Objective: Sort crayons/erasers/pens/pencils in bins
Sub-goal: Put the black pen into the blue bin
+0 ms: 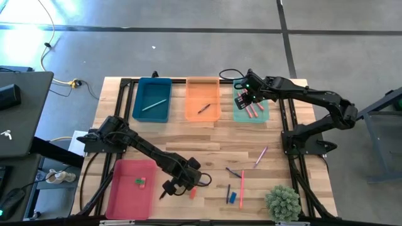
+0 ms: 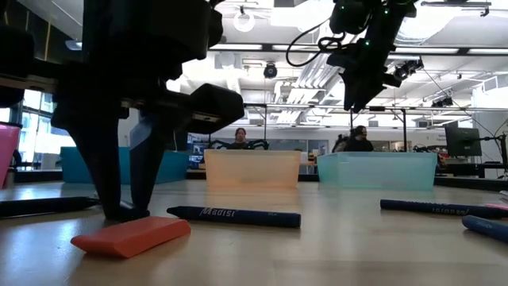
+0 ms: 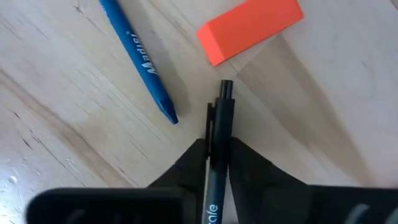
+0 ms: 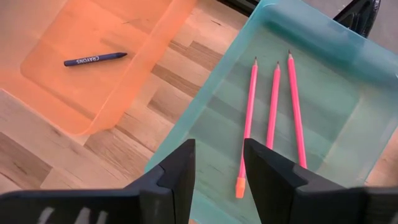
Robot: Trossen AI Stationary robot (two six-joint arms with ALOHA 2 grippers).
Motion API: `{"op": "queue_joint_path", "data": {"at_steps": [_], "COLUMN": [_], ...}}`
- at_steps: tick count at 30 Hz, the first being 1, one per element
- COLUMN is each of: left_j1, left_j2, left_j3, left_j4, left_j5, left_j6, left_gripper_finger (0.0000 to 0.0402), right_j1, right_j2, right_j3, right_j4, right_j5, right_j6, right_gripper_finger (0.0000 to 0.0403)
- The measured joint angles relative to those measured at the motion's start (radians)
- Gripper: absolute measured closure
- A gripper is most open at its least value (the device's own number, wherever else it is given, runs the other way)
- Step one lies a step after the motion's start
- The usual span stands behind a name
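Note:
A dark pen (image 3: 219, 112) with a clip lies on the wood to the right of the pink-red bin (image 1: 129, 194), and my left gripper (image 3: 217, 149) is shut on it. Just beyond it lie an orange eraser (image 3: 249, 28) and a blue crayon (image 3: 140, 56). My right gripper (image 4: 217, 168) hangs open above the mint green bin (image 4: 323, 43), which holds three pink pencils (image 4: 273, 106). The teal bin (image 1: 152, 88) holds a silver pen (image 1: 152, 105). A crayon (image 4: 94, 59) lies in the orange bin (image 1: 203, 88). My left gripper pinches the pen's barrel (image 3: 219, 134) between its two fingers, close to the clip end. The fingers come from above, pointing steeply down, and lie across the pen. The pen lies flat on the table, its long front part (image 2: 44, 206) stretching away from the fingers.
The pink-red bin holds a green and a pink eraser (image 1: 139, 182). A pink pencil, a purple pen or pencil, two blue crayons and a blue eraser (image 1: 233, 197) lie scattered at the near right of the table, beside a small green plant (image 1: 282, 201). People sit in the room beyond the bins.

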Motion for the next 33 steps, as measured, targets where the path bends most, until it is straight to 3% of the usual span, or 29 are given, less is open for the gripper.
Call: {"op": "queue_joint_path", "data": {"at_steps": [5, 24, 33], "left_j1": [0.0, 0.056, 0.12], "left_j2": [0.001, -0.074, -0.162], "left_j3": [0.0, -0.005, -0.003], "left_j4": [-0.001, -0.017, -0.031], "left_j5": [-0.003, -0.037, -0.124], "left_j6": [0.0, -0.131, -0.189], "left_gripper_finger": [0.039, 0.0379, 0.0379], "right_j1": [0.0, 0.0, 0.0], "right_j2": [0.0, 0.0, 0.0], "right_j3": [0.0, 0.0, 0.0], "right_j4": [0.0, -0.008, -0.019], "right_j5": [0.0, 0.001, 0.001], "right_j6": [0.0, -0.065, -0.119], "right_gripper_finger": [0.0274, 0.0274, 0.0274]}}
